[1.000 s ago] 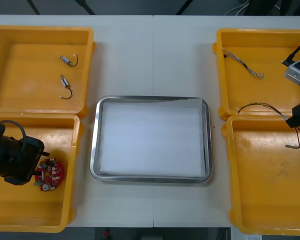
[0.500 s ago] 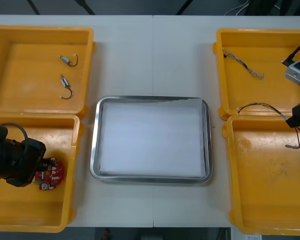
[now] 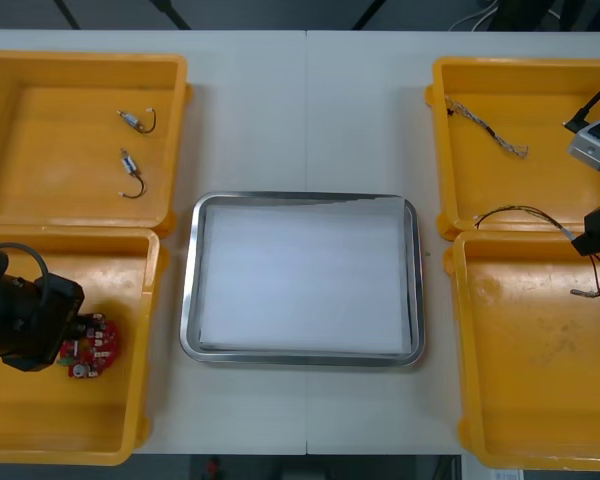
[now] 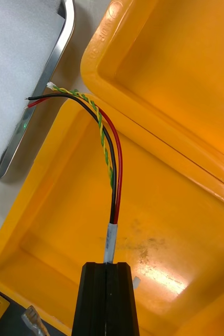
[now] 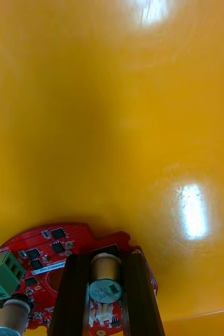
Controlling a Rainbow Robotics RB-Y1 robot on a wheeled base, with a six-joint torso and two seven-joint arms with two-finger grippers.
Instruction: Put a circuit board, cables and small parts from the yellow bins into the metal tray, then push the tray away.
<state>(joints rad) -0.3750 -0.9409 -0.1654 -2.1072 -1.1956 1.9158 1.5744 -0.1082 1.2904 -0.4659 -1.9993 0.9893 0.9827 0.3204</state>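
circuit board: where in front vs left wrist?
Front view: circuit board in near left yellow bin, at left claw.
Left wrist view: circuit board clamped between its fingers.
Shared landmark: left claw.
Right claw, at the right bins, grips a red and yellow cable.

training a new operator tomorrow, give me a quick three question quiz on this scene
1. True or false: the metal tray already holds a cable.
2. The left gripper, down in the near left yellow bin, is shut on: A) the red circuit board B) a small metal part C) the bin's rim.
3. Short answer: what does the right gripper, at the near right yellow bin, hold?

Key
1. False; its white inside is bare.
2. A
3. The red and yellow cable, by its taped middle.
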